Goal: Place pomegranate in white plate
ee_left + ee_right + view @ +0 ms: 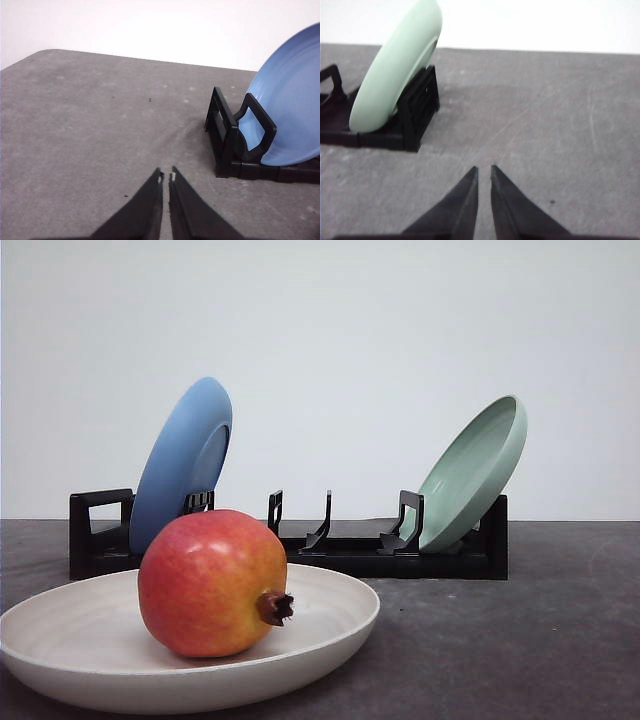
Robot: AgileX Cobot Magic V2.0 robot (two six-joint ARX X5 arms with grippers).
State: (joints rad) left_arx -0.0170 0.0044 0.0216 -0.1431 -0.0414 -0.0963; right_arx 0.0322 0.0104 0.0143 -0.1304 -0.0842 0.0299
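The pomegranate [214, 582], red with orange-yellow patches and a dark crown nub pointing right, rests inside the white plate [330, 625] at the near left of the table in the front view. My left gripper [166, 176] is shut with nothing between its black fingers, hovering over bare grey table beside the rack's left end. My right gripper [484, 170] is shut and holds nothing, over bare table to the right of the rack.
A black dish rack [340, 555] stands behind the white plate. A blue plate [182, 460] leans in its left slot and a pale green plate [474, 472] in its right slot. Grey tabletop [540, 640] lies open at the right.
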